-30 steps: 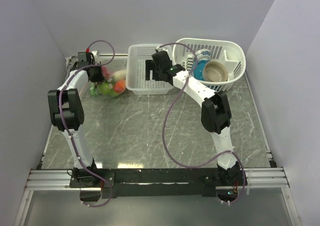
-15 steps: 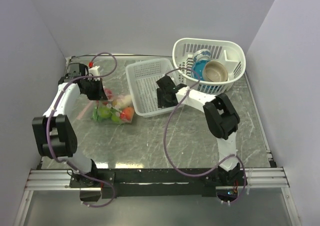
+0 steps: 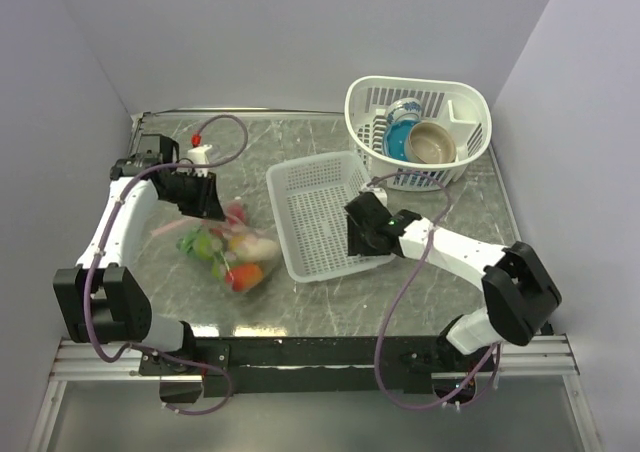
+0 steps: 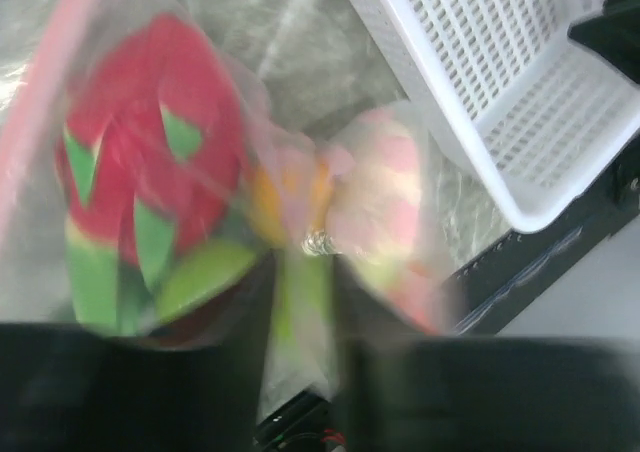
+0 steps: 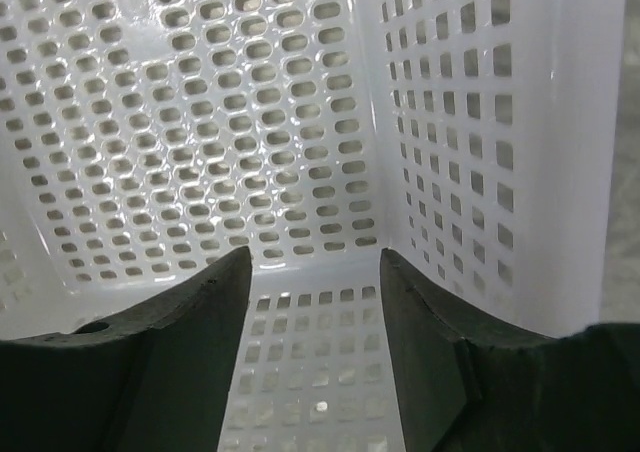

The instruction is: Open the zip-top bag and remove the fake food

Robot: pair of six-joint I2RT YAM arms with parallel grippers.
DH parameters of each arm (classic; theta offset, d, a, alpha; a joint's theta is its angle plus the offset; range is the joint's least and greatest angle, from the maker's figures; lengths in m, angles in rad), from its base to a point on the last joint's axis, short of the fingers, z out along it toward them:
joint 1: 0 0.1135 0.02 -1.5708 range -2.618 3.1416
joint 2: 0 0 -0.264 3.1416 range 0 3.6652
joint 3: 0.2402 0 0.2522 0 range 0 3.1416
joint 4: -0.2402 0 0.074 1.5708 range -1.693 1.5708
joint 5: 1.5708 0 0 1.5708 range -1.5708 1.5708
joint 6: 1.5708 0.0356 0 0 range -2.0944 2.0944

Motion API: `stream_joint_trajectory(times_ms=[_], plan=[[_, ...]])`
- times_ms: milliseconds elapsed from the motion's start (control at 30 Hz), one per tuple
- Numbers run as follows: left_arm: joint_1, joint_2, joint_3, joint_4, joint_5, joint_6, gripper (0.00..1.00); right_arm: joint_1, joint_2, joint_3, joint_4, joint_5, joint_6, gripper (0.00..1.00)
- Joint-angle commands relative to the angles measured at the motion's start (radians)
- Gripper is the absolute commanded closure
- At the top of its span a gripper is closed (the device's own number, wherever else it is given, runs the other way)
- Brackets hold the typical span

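The zip-top bag (image 3: pixel 172 231) is clear plastic and lies on the left of the table. It holds the fake food (image 3: pixel 235 257), red, green, orange and yellow pieces. My left gripper (image 3: pixel 207 200) is slightly open at the bag's far end. In the blurred left wrist view a fold of the plastic shows between my left gripper's fingers. Beyond it are a red-and-green fruit (image 4: pixel 150 172) and the pink zip strip (image 4: pixel 55 102). My right gripper (image 3: pixel 362 240) is open at the near right wall of a white perforated rectangular basket (image 3: pixel 315 207), also in the right wrist view (image 5: pixel 313 272).
The rectangular basket's inside (image 5: pixel 200 122) holds nothing. An oval white basket (image 3: pixel 470 97) at the back right holds a tan bowl (image 3: pixel 432 142) and a blue cup (image 3: pixel 405 112). Walls enclose the table on the left, back and right.
My left gripper has carried the bag from the back left toward the near side. My right gripper has dragged the rectangular basket from the back toward the table's middle.
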Motion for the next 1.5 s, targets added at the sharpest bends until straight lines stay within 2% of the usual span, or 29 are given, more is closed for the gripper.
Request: stream_joint_trajectory(times_ms=[0, 33, 100, 133, 167, 233, 367, 467, 633, 700, 867, 967, 1067, 1100, 1167, 1200, 1233, 1333, 1467], plan=[[-0.036, -0.036, -0.029, 0.010, 0.045, 0.042, 0.52, 0.006, -0.069, -0.007, -0.037, 0.044, 0.044, 0.35], [-0.034, -0.034, -0.029, 0.027, 0.021, 0.042, 0.40, 0.009, -0.074, 0.020, -0.055, 0.049, 0.045, 0.30], [-0.034, -0.041, -0.023, 0.051, -0.067, 0.042, 0.29, 0.015, -0.083, 0.051, -0.069, 0.061, 0.042, 0.25], [-0.030, -0.054, -0.018, 0.082, -0.091, 0.045, 0.19, 0.020, -0.083, 0.083, -0.081, 0.066, 0.041, 0.21], [-0.007, -0.062, -0.012, 0.097, -0.135, 0.045, 0.13, 0.026, -0.085, 0.099, -0.086, 0.067, 0.041, 0.19], [0.033, -0.068, 0.008, 0.148, -0.156, 0.048, 0.08, 0.030, -0.085, 0.143, -0.097, 0.070, 0.036, 0.18], [0.192, -0.002, 0.028, 0.199, -0.173, 0.073, 0.09, 0.072, -0.086, 0.180, -0.098, 0.087, 0.032, 0.18], [0.256, 0.091, -0.006, 0.229, -0.197, 0.127, 0.12, 0.090, -0.091, 0.179, -0.083, 0.104, 0.030, 0.17], [0.270, 0.237, -0.100, 0.262, -0.194, 0.199, 0.21, 0.102, -0.096, 0.171, -0.069, 0.100, 0.032, 0.17], [0.271, 0.249, -0.130, 0.330, -0.202, 0.190, 0.21, 0.107, -0.103, 0.170, -0.065, 0.100, 0.032, 0.17], [0.273, 0.301, -0.094, 0.314, -0.113, 0.229, 0.23, 0.109, -0.131, 0.147, -0.046, 0.092, 0.032, 0.16], [0.273, 0.358, -0.052, 0.228, -0.032, 0.278, 0.31, 0.109, -0.137, 0.147, -0.052, 0.100, 0.029, 0.16], [0.274, 0.397, -0.035, 0.150, 0.028, 0.325, 0.51, 0.109, -0.134, 0.153, -0.062, 0.116, 0.026, 0.16], [0.276, 0.412, -0.032, 0.131, 0.042, 0.355, 0.67, 0.109, -0.132, 0.157, -0.063, 0.121, 0.022, 0.16], [0.279, 0.432, -0.017, 0.075, 0.056, 0.380, 0.82, 0.109, -0.129, 0.160, -0.062, 0.126, 0.019, 0.16], [0.280, 0.446, -0.011, 0.061, 0.065, 0.397, 0.96, 0.109, -0.126, 0.163, -0.062, 0.127, 0.019, 0.16], [0.286, 0.452, -0.002, 0.041, 0.071, 0.404, 0.99, 0.107, -0.125, 0.165, -0.059, 0.126, 0.019, 0.16], [0.297, 0.441, 0.046, -0.008, 0.108, 0.414, 0.99, 0.107, -0.113, 0.173, -0.049, 0.116, 0.019, 0.16], [0.297, 0.391, 0.182, -0.079, 0.166, 0.401, 0.99, 0.109, -0.100, 0.183, -0.035, 0.106, 0.022, 0.16]])
